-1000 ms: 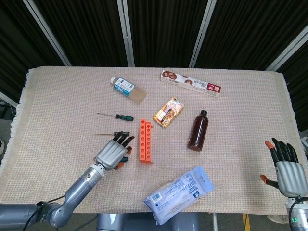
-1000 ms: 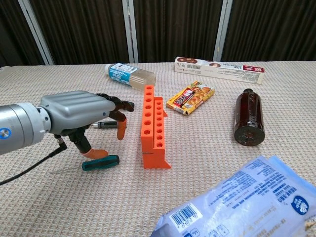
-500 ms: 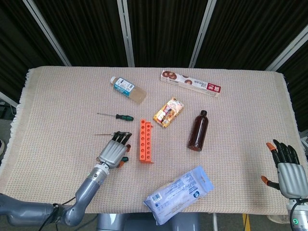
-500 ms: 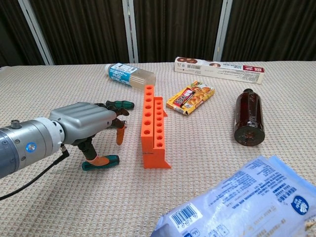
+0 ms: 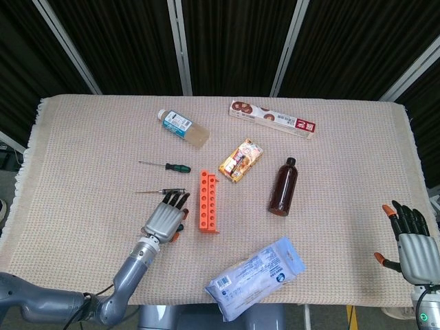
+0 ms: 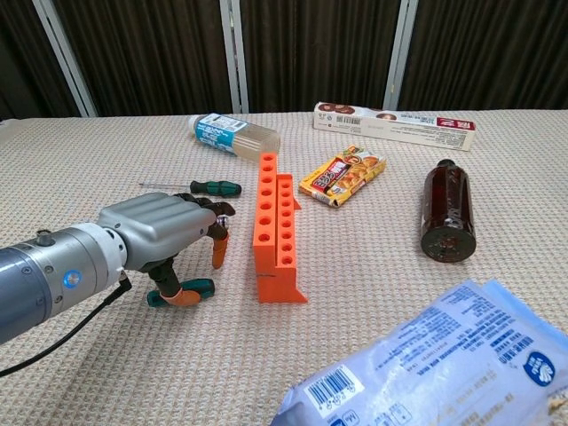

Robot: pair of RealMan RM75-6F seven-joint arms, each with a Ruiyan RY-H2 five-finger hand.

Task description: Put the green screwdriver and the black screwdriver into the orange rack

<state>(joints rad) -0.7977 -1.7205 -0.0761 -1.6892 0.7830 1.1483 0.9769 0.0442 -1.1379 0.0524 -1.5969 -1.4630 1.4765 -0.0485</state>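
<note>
Since the earlier frames the left hand [image 6: 169,232] had lowered to the table, uncovering the green screwdriver [image 6: 207,187] at centre left. Its fingers were curled down over the black screwdriver [image 5: 161,192], thumb beside a teal handle [image 6: 182,293], apparently to gather it; whether it held anything could not be told. Both screwdrivers lay left of the orange rack [image 6: 272,226]; the right hand [image 5: 410,243] waited spread, holding nothing, at lower right.
</note>
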